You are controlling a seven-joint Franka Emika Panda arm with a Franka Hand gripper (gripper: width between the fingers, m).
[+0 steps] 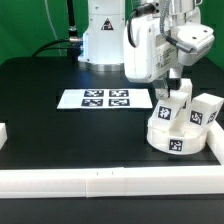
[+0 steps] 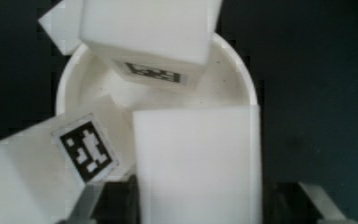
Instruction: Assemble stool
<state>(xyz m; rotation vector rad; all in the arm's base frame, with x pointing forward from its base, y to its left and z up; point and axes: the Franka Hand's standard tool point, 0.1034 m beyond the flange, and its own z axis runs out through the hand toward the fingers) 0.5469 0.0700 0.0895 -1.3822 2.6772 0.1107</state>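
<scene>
The stool's round white seat lies at the exterior view's right, by the front rail. Three white legs stand on it. My gripper reaches down from above and is shut on the left leg, which stands tilted on the seat. The other two legs rise to the right of it. In the wrist view the held leg runs between my fingers, with the gripper closed round it. The seat lies beyond, with a tagged leg beside it and another leg farther off.
The marker board lies flat mid-table, to the exterior view's left of the seat. A long white rail runs along the front edge, another white piece sits at the left edge, and the robot's base stands behind.
</scene>
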